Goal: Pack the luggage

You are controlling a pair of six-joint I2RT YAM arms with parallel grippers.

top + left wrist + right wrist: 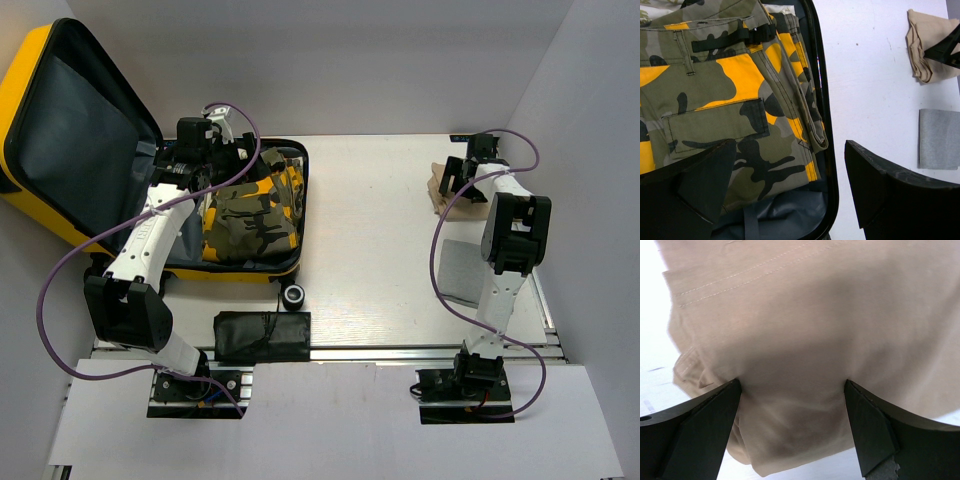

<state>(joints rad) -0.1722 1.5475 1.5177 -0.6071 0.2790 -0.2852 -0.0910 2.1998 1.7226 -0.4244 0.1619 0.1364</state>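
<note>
The yellow suitcase (20, 90) lies open at the left, its dark grey lined lid raised. Folded camouflage trousers (250, 215) in green, black and yellow lie in its base and also show in the left wrist view (725, 90). My left gripper (226, 148) hangs above the suitcase, open and empty (790, 185), over the trousers and the black rim (826, 150). My right gripper (462, 172) is open at the far right. Its fingers are over a folded beige garment (800, 330) and touch the cloth. The garment also shows in the top view (438, 188).
A flat grey cloth (458, 272) lies on the white table under the right arm, also in the left wrist view (939, 139). A small flat black pouch (262, 337) lies at the near edge. A small black round thing (293, 295) sits by the suitcase's near right corner. White walls enclose the table.
</note>
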